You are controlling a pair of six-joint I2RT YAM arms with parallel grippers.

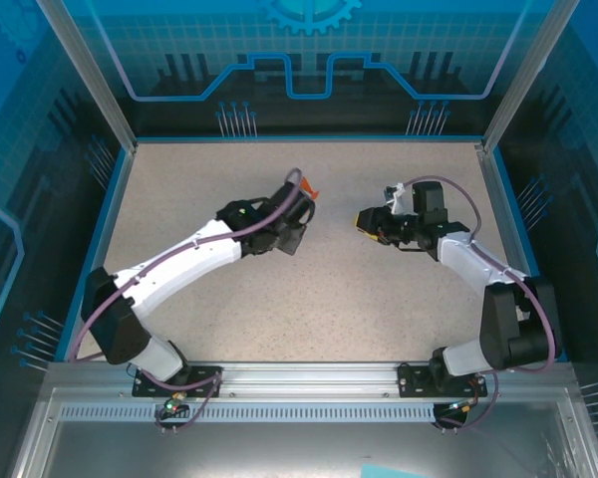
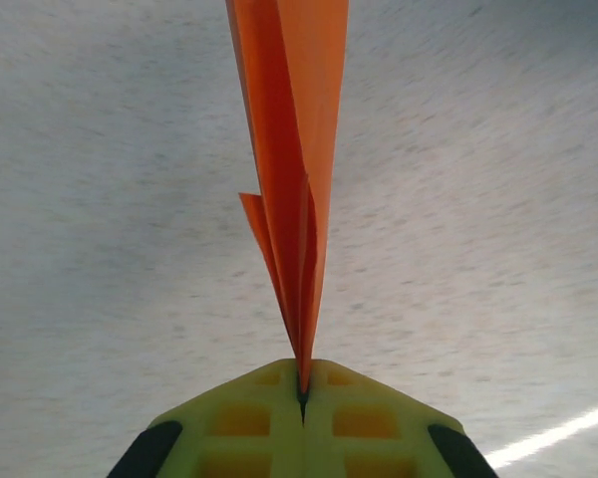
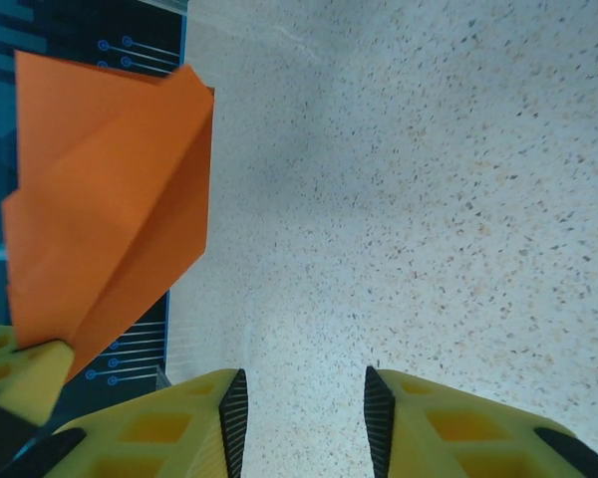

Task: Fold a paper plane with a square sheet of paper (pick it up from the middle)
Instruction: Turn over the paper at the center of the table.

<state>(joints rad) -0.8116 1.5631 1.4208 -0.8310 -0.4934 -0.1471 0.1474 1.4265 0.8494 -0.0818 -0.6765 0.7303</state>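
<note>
Paper plane (image 2: 294, 179) being pinched at narrow tip by shut jaws of left gripper (image 2: 302, 383), above table (image 2: 498, 249). Long axis being carried straight out from jaws, wide end pointing away. Right gripper (image 3: 304, 408) jaws being held partly apart, nothing being gripped.

Paper plane (image 2: 289, 179) in left tool (image 2: 302, 386)

In the left wrist view the top edge cuts off the paper plane (image 2: 291, 149); the table (image 2: 100, 249) is blurred. From above, the left arm (image 1: 194, 249) hides most of the plane.
</note>
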